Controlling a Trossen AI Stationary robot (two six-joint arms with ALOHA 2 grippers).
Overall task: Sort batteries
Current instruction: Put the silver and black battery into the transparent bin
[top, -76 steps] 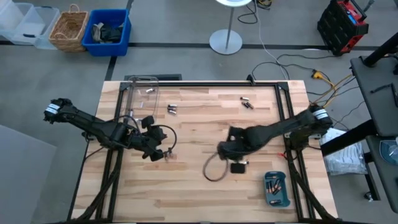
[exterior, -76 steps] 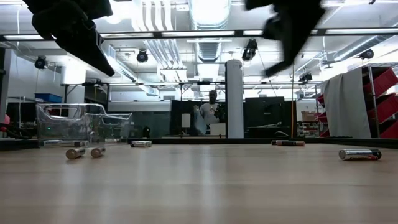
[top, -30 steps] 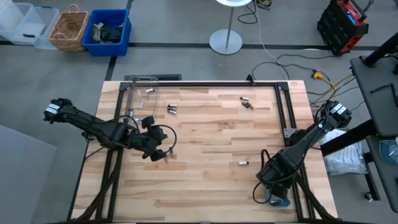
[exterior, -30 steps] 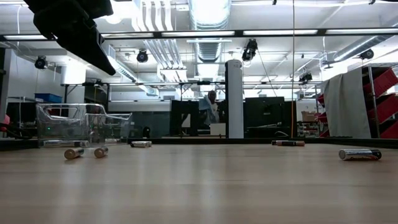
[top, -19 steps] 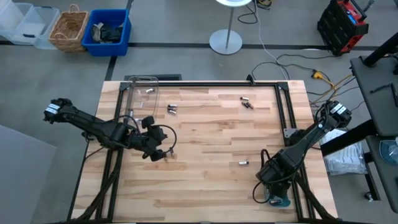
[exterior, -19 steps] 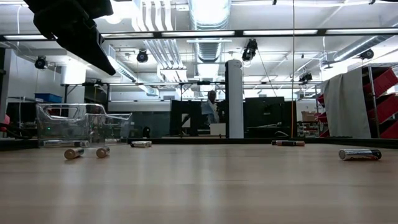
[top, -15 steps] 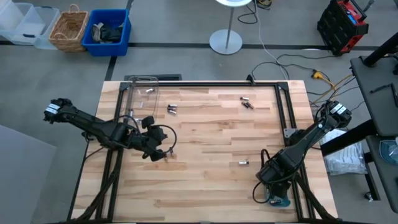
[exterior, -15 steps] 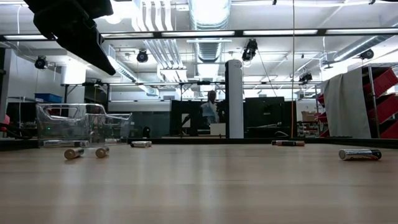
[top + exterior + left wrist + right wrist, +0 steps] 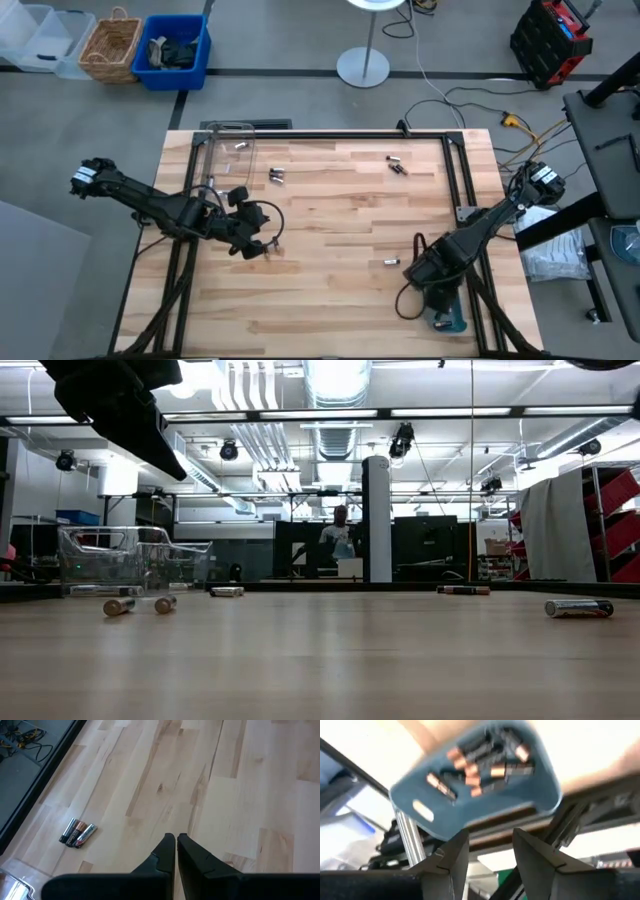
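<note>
At the high view's lower right, the right end effector (image 9: pixel 487 852) hangs open and empty over the teal rectangular plastic tray (image 9: pixel 530 795) holding small coppery-and-dark cylindrical batteries (image 9: pixel 482 757), so the drop-off step looks finished. The left end effector (image 9: pixel 176 840) waits closed at centre-left; next comes reaching for the lone battery (image 9: pixel 391 262) on the light wooden surface (image 9: pixel 330 210) nearby.

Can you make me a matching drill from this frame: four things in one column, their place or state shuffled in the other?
Things:
1. left gripper
2. right gripper
3. teal tray
4. clear box

Places or states:
A. far left corner of the table
B. holds a heap of batteries
C. fingers shut, nothing held
D. fingers open above the tray

Pairs: 1-C, 2-D, 3-B, 4-A
</note>
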